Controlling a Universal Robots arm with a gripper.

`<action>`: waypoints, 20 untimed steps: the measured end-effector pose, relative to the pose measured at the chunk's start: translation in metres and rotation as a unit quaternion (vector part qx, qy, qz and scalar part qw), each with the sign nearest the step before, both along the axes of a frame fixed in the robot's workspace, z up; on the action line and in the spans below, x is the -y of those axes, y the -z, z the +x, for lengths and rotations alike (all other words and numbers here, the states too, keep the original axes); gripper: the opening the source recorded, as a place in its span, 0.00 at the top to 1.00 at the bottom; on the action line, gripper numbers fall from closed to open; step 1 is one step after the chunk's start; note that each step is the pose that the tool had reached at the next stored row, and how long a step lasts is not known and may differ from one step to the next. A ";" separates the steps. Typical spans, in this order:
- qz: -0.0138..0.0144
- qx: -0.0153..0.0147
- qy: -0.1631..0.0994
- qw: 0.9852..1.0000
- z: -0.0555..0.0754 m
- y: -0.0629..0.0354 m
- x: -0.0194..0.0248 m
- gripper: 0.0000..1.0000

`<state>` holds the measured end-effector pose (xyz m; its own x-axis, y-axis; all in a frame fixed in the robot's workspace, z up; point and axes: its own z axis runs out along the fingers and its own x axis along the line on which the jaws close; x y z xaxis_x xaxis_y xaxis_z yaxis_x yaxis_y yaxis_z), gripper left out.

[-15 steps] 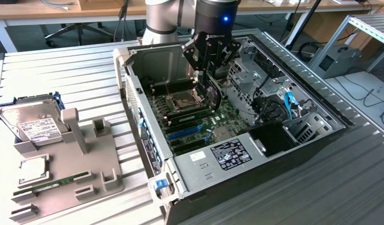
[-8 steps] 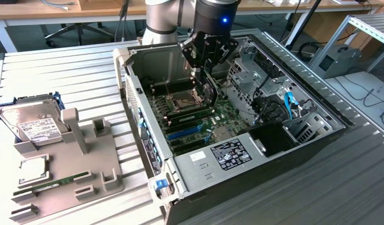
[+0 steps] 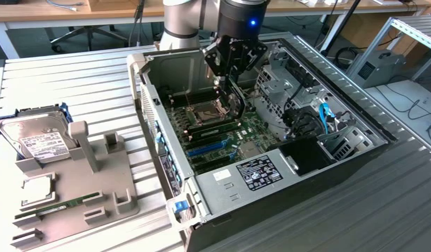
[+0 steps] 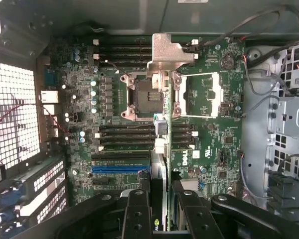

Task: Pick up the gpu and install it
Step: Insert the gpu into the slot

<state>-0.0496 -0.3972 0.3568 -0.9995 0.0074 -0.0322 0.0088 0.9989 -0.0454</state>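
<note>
Holding: jaws closed partway on the gpu (image 3: 235,102) (image 4: 158,169), clamping the card edge-on.
Gpu position: upright inside the open computer case (image 3: 149,94), above the motherboard (image 3: 223,142) (image 4: 209,144), close by the CPU socket (image 4: 139,97).
Contact with board: cannot tell.
Exterior view's left: hard drive (image 3: 37,139) and RAM stick (image 3: 61,206) in a grey holder (image 3: 96,184) on the surface (image 3: 75,79), well apart from the case.

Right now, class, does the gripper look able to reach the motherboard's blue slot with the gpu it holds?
Likely yes: the computer case lies open, the gripper holds the gpu above the motherboard, and nothing covers the blue slot.
</note>
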 end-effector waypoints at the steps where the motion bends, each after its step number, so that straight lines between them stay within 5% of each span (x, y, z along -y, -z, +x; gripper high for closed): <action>1: 0.000 0.000 -0.003 1.000 0.000 0.0000 0.0000 0.74; 20: 0.000 0.000 -0.062 0.998 0.000 0.0000 0.0000 0.74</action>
<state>-0.0496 -0.3972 0.3568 -0.9926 -0.1173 -0.0322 -0.1158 0.9922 -0.0454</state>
